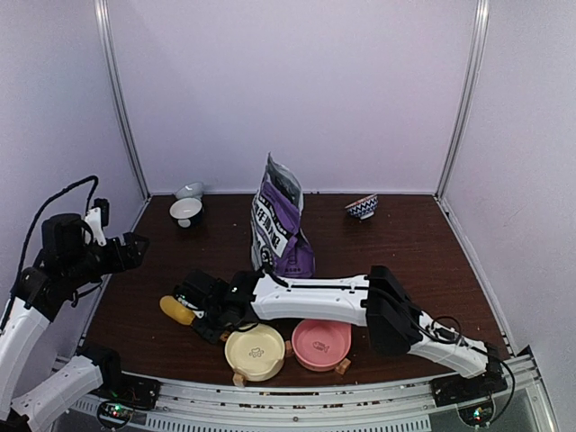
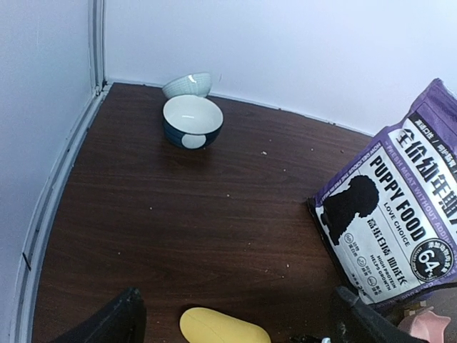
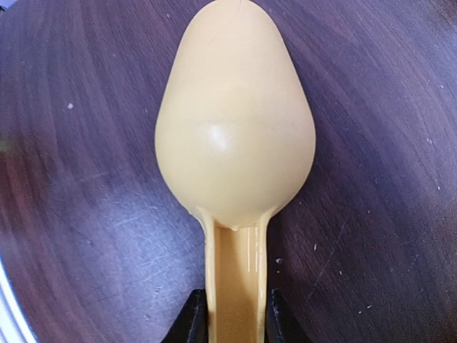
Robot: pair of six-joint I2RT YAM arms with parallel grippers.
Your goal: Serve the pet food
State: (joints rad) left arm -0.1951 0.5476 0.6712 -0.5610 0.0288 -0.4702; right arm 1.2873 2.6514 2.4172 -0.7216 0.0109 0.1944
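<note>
Right wrist: jaws astride scoop handle [image 3: 234,286]

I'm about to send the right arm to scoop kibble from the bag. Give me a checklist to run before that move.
1. Jaws of the right gripper shut on the handle of the yellow scoop: ok.
2. Scoop hollow side up: not ok, its rounded back faces the wrist camera.
3. The PUPPY FOOD bag upright: ok.
4. Bag top open: cannot tell.
5. The left gripper away from the bag, jaws open: ok.
6. The cream bowl and the pink bowl upright: ok.
</note>
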